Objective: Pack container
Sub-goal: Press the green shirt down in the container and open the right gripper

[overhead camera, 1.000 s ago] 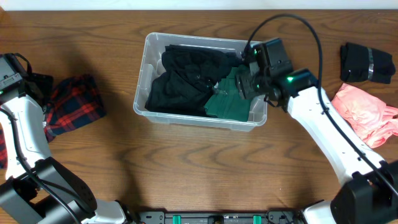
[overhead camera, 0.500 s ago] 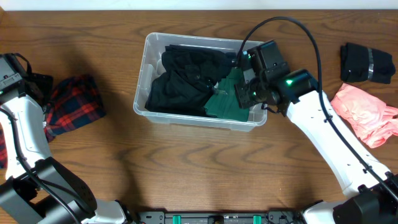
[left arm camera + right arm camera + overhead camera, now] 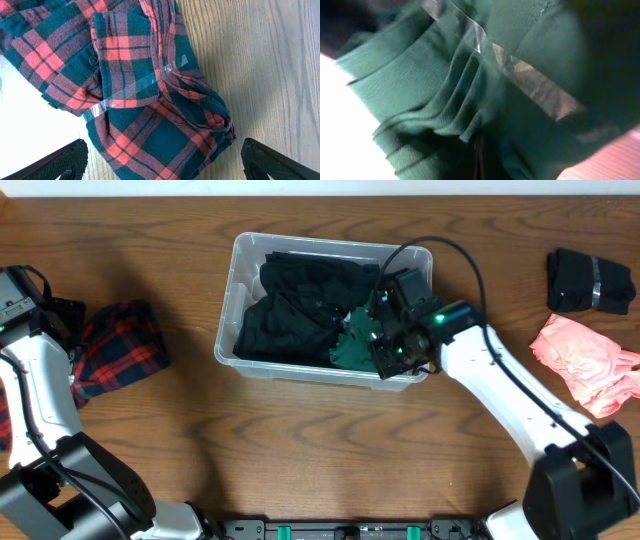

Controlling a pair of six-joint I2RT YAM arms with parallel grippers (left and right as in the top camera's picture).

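The clear container (image 3: pixel 240 250) stands at the table's middle and holds a black garment (image 3: pixel 290 310) and a folded green garment (image 3: pixel 352 348) at its right end. My right gripper (image 3: pixel 380 340) is down inside that right end, shut, its tips buried in the green garment (image 3: pixel 420 85); the closed jaws (image 3: pixel 479 160) show as one dark line with cloth all round. My left gripper (image 3: pixel 160 167) hangs open just above a red and dark plaid shirt (image 3: pixel 140 90) at the far left of the table (image 3: pixel 120 345), one finger (image 3: pixel 65 157) on each side.
A folded black garment (image 3: pixel 588 280) lies at the far right of the table, with a pink garment (image 3: pixel 585 360) just in front of it. The right arm's cable arcs over the container's right rim.
My right gripper moved left and down from the container's right rim into the green garment, and its jaws went from open to shut. The left arm has not moved.
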